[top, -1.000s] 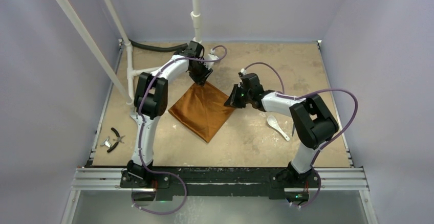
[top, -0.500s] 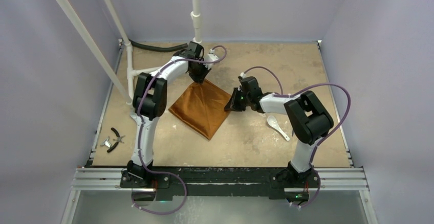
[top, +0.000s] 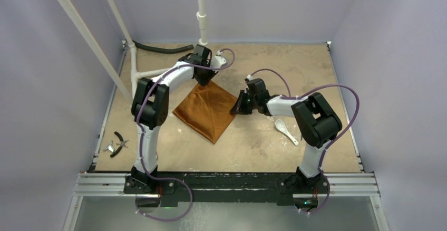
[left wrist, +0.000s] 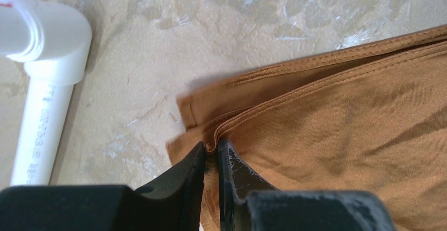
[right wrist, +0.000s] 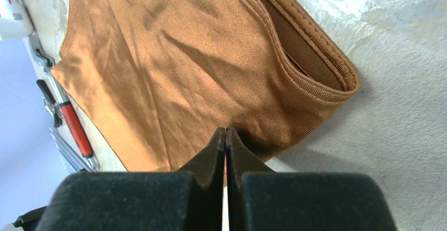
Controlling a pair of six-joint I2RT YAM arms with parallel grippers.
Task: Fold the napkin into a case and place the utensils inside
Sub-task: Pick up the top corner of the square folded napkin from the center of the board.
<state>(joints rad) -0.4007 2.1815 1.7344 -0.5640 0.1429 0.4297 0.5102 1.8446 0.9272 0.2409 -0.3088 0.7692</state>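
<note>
The rust-orange napkin (top: 206, 112) lies folded in layers as a diamond on the table, with a soft crease running from my left gripper toward the near corner. My left gripper (top: 203, 80) is at its far corner, shut on the hem of the upper layer (left wrist: 212, 147); the napkin (left wrist: 337, 109) spreads to the right in that view. My right gripper (top: 237, 107) is at the right corner, shut with nothing held, its tips on top of the napkin near the edge (right wrist: 225, 132), with the layered corner (right wrist: 337, 78) beside it. The white spoon (top: 285, 130) lies right of the napkin, under the right arm. I cannot make out the thin grey-blue utensil.
Small black pliers (top: 120, 141) lie at the left table edge. A red-handled tool (right wrist: 75, 128) lies past the napkin's far side in the right wrist view. A white pipe (left wrist: 45, 51) stands close to the left gripper; a black hose (top: 161, 48) runs along the back.
Both grippers have shifted slightly left, only the left one holding the cloth. The napkin has moved a little left with them, and the cloth between them lies as flat as before.
</note>
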